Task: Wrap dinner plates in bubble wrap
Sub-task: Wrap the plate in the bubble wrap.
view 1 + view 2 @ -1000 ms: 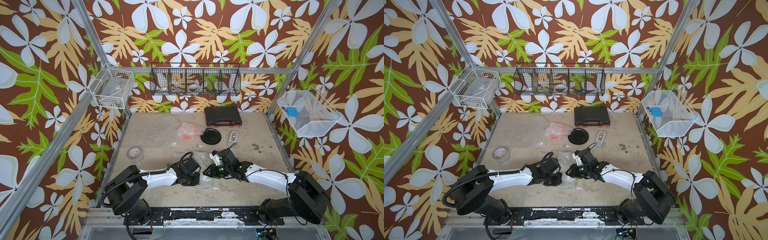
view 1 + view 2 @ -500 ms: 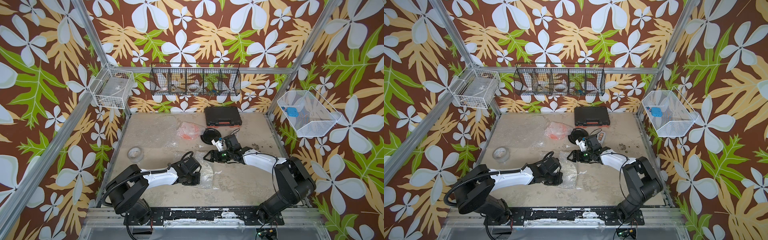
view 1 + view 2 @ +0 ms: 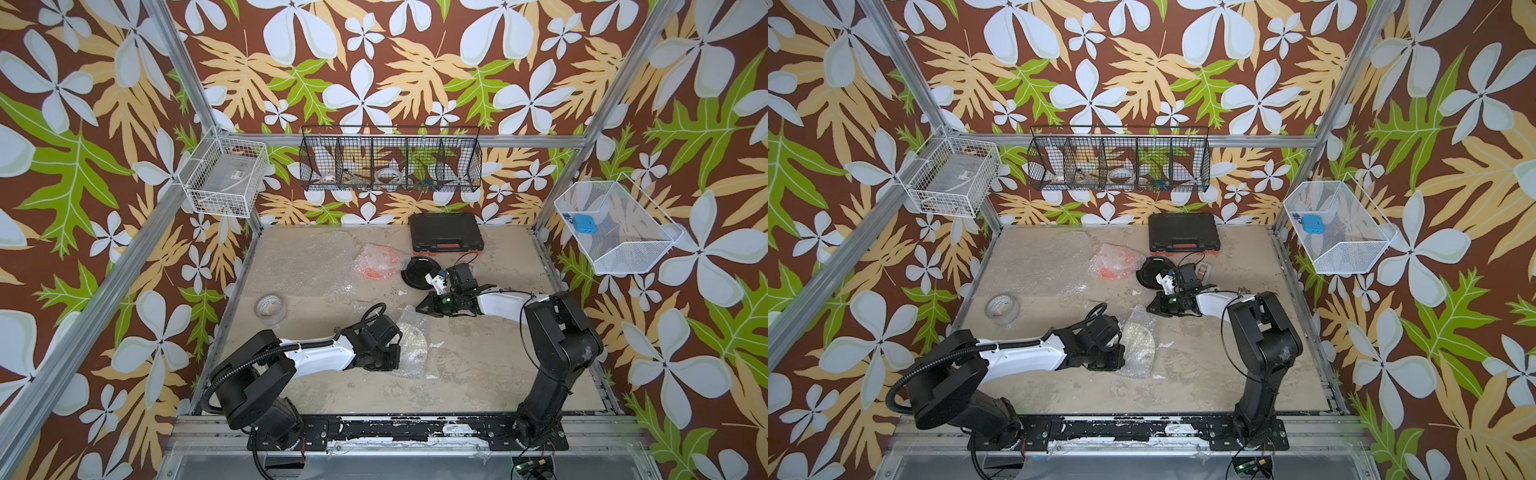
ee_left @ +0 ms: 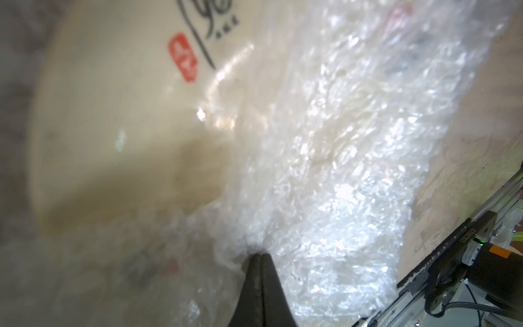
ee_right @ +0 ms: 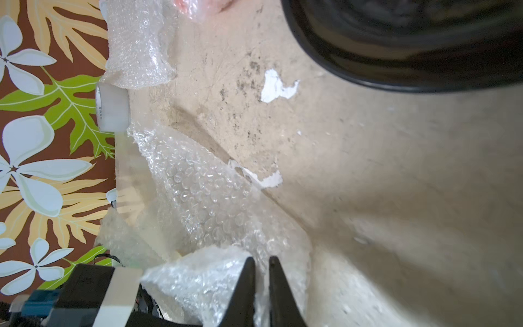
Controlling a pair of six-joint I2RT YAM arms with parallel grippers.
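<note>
Cream china under clear plastic: in both top views the cream plate [image 3: 412,345] lies near the front middle of the table [image 3: 478,374]. It is half covered by wrap [image 3: 407,322], and the left gripper [image 3: 392,359] sits low at its edge. The right gripper [image 3: 424,308] is closing on the far end of the wrap, near the bare black plate [image 3: 419,272]. The orange plate [image 3: 376,266] sits bundled further back.

Left wrist: jaws pressed together on a puckered fold of wrap [image 4: 339,170] lying over the cream plate [image 4: 113,127].

Right wrist: jaws all but together, with wrap seen between them and beyond.

The wrap looks light, limp and springy, so it would likely unfold if released; it is best pinched at a free edge. The plate looks stiff, glossy, slippery and breakable, so it is better pressed flat than lifted by its rim.
</note>
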